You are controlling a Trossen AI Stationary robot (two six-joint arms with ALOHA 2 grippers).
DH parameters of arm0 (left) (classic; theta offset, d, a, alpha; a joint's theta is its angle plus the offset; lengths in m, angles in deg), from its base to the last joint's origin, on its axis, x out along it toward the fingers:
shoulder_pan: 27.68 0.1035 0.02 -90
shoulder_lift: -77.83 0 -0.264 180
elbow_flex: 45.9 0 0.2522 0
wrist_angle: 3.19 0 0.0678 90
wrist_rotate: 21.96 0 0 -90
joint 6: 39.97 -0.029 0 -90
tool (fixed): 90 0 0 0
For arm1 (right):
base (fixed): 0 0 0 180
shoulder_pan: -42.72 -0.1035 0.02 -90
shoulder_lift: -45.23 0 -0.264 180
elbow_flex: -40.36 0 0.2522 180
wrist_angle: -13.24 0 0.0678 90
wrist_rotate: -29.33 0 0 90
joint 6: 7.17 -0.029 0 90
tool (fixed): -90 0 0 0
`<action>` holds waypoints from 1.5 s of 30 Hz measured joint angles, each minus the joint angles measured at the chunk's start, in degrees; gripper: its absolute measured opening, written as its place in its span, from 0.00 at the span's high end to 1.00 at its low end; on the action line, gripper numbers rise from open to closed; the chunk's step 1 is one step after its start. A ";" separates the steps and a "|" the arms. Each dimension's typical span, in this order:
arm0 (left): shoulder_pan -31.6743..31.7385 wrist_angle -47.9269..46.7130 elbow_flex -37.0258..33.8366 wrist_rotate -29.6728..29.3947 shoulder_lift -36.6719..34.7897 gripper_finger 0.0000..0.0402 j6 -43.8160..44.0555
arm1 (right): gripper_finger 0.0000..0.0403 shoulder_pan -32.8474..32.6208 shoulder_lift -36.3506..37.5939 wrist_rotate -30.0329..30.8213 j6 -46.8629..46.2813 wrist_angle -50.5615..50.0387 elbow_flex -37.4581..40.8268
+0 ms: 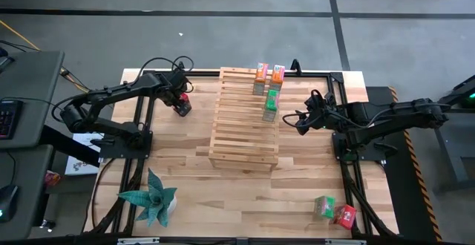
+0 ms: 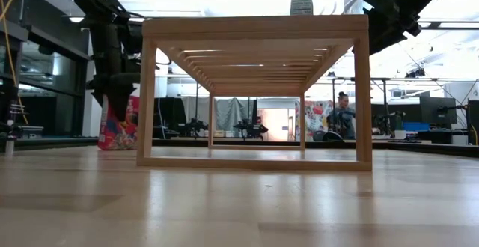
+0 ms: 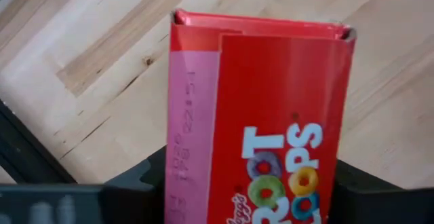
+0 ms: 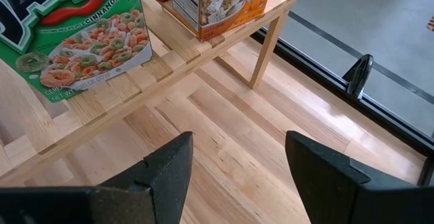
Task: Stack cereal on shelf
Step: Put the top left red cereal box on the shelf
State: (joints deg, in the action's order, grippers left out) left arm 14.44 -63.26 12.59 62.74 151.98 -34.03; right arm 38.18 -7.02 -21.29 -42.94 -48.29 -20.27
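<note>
Wooden bench (image 1: 245, 193) fills the overhead view, with grey floor around it. At its middle stands the shelf (image 1: 245, 119); two orange boxes (image 1: 269, 73) and a green box (image 1: 271, 102) sit on its far right slats. At about ten o'clock from the shelf, a red box (image 3: 271, 115) stands on the bench between the fingers of the left end effector (image 1: 181, 104), which flank its sides; whether they press it I cannot tell. At three o'clock the right end effector (image 4: 237, 176) hovers spread, holding nothing. A green box (image 1: 323, 206) and red box (image 1: 345, 215) lie near five o'clock, a teal plant (image 1: 152, 198) near seven.
</note>
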 joint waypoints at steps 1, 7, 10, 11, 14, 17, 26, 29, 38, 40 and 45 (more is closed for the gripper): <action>-0.01 -0.26 0.10 0.10 0.00 0.53 -0.02 | 0.43 0.01 0.00 0.04 0.00 0.00 0.01; -0.01 -4.64 3.59 0.28 0.00 0.58 0.00 | 0.43 0.00 0.01 0.82 -0.07 0.02 0.01; -0.16 -8.79 7.32 0.31 0.00 0.58 -0.05 | 0.43 0.01 0.02 1.13 -0.26 0.02 0.02; -0.35 -10.67 8.89 0.38 0.00 0.58 -0.05 | 0.43 0.02 0.00 1.13 -0.26 0.02 0.02; -1.31 -16.76 14.75 0.95 -0.14 0.58 -0.04 | 0.43 0.01 -0.28 1.11 -0.26 0.00 0.02; -3.38 -22.03 22.40 2.22 -0.62 0.58 0.71 | 0.43 0.02 -0.97 1.13 -0.26 0.21 0.00; -18.24 -24.84 44.74 3.56 -1.40 0.58 6.77 | 0.43 0.00 -4.89 1.14 -0.26 0.51 0.02; -25.47 -20.20 46.64 3.60 -1.42 0.58 9.19 | 0.43 0.00 -5.19 1.47 0.22 0.62 0.02; -43.61 -1.74 49.36 8.61 7.70 0.58 8.46 | 0.43 0.00 0.95 4.41 2.69 3.21 0.02; -45.00 -1.80 53.01 8.20 11.66 0.58 6.50 | 0.43 0.00 2.29 4.34 2.80 3.86 0.00; -46.02 -3.65 61.27 7.10 21.26 0.58 -2.45 | 0.43 0.00 4.06 4.11 2.82 4.28 0.00</action>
State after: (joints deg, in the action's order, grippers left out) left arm -31.59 -66.91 73.86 69.85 173.24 -36.48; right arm 38.18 -2.97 -17.19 -40.12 -44.01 -20.27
